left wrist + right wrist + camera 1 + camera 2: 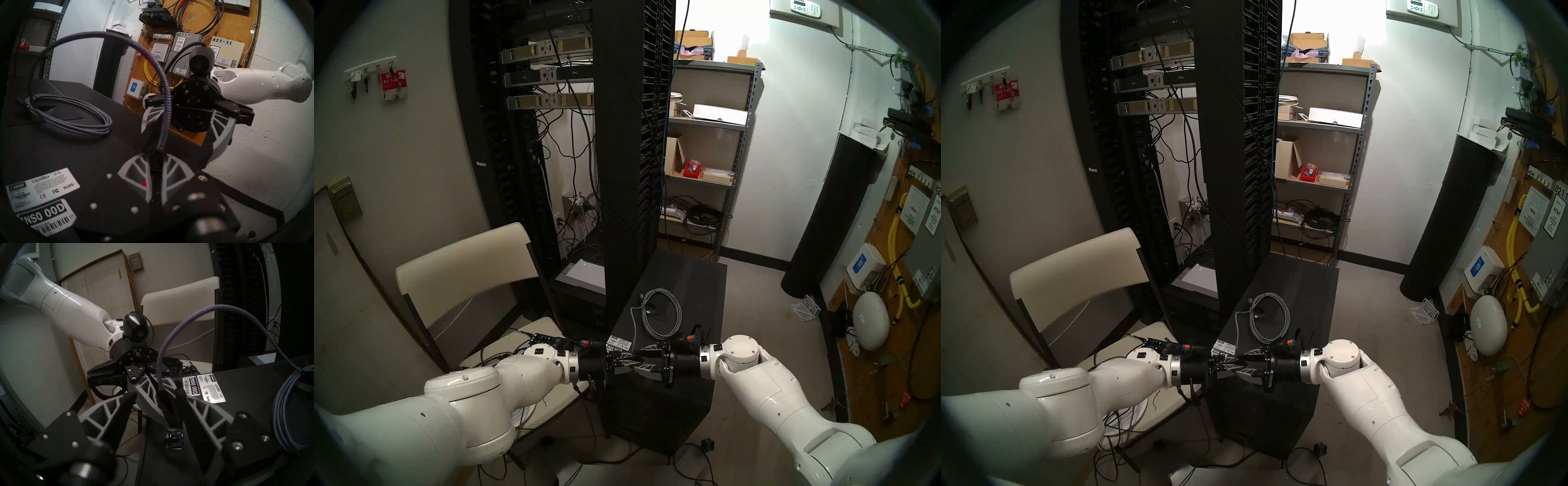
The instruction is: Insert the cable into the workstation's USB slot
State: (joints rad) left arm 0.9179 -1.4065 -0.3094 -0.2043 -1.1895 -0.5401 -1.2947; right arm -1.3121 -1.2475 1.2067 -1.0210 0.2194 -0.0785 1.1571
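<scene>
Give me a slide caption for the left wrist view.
Left claw shut on the grey braided cable above the workstation, facing the open right claw.

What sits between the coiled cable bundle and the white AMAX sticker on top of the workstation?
Only bare black top panel of the workstation. The left wrist view shows nothing resting between the cable coil and the AMAX sticker.

Cable [660, 314] coiled atop workstation [683, 298]

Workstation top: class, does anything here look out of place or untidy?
Yes: most of the cable lies in a loose coil on the workstation lid, while one end arches up to the left gripper, shut on its plug end.
</scene>
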